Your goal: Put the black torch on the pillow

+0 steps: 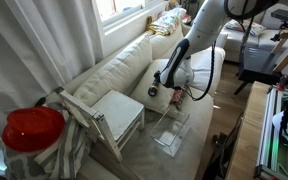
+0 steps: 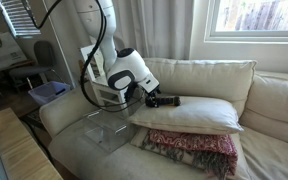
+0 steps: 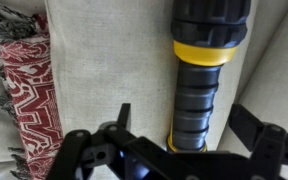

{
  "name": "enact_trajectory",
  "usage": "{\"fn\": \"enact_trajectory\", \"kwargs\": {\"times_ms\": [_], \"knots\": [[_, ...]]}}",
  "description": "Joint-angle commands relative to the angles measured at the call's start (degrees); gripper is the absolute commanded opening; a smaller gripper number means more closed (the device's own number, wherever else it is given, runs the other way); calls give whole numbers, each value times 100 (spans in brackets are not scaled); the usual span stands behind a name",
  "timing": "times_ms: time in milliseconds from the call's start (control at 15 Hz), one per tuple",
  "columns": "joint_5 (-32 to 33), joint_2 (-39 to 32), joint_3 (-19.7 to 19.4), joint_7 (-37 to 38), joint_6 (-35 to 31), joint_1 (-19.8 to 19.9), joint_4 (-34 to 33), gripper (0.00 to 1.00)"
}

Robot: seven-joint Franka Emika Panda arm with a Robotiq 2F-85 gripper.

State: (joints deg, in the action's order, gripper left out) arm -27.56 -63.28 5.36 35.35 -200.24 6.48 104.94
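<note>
While the jaws stand open astride the black torch [image 3: 204, 85] on the pillow [image 2: 194, 115], we want a straight lift clear, nudging nothing.

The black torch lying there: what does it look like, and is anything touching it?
The black torch is a cylinder with a ribbed black grip, a yellow ring and a wider black head, rubbery by its look. It lies flat on the cream pillow. The open claw straddles its grip end without touching; only the pillow seems to touch it.
</note>
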Motion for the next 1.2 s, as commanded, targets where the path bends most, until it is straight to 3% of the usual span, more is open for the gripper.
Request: {"fn": "enact_trajectory", "kwargs": {"times_ms": [0, 533, 733, 933, 1000, 1067, 1133], "knots": [[292, 519, 330, -434, 416, 405, 625, 100], [1742, 1592, 1911, -1506, 598, 2062, 2678, 100], [2103, 1647, 2104, -1749, 884, 2265, 3154, 100], [2156, 1754, 1836, -2061, 1438, 1918, 3332, 100], [1975, 1549, 1991, -1937, 1089, 2028, 3149, 100], [1964, 1568, 1964, -2035, 1201, 1985, 3202, 100], [1854, 1310, 2567, -1840, 1368, 2643, 3120, 100]]}}
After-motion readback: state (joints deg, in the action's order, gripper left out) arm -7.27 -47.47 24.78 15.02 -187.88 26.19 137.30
